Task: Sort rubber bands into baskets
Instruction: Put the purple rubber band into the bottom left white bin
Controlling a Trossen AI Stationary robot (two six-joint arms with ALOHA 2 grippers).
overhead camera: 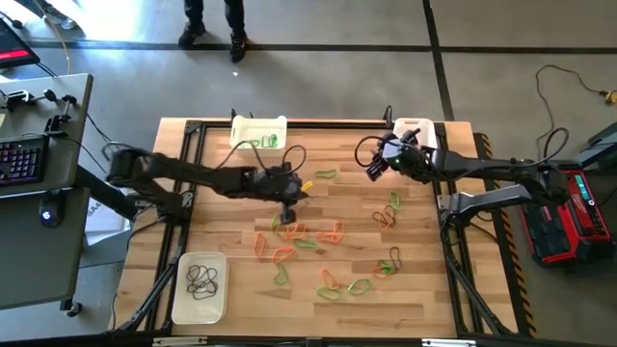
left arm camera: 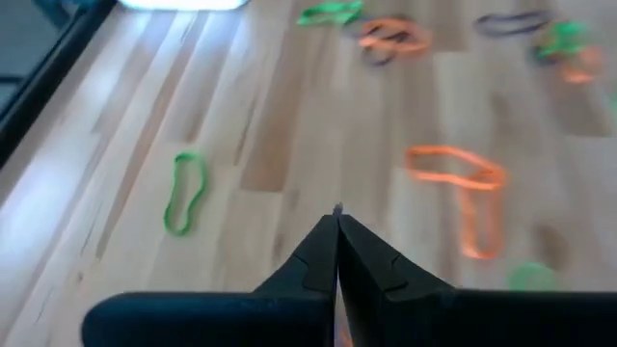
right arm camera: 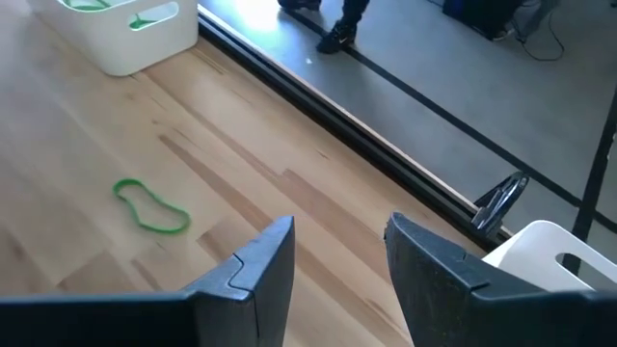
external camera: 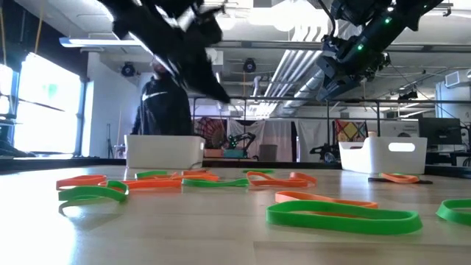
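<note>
On the wooden table, one basket holds dark rubber bands.

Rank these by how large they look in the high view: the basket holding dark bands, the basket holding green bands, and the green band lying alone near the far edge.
1. Basket with dark bands, nearest the front-left corner.
2. Basket with green bands, at the far edge; it looks somewhat smaller, though the left arm partly covers it, so this gap is unsure.
3. Lone green band, far smaller than either.
</note>
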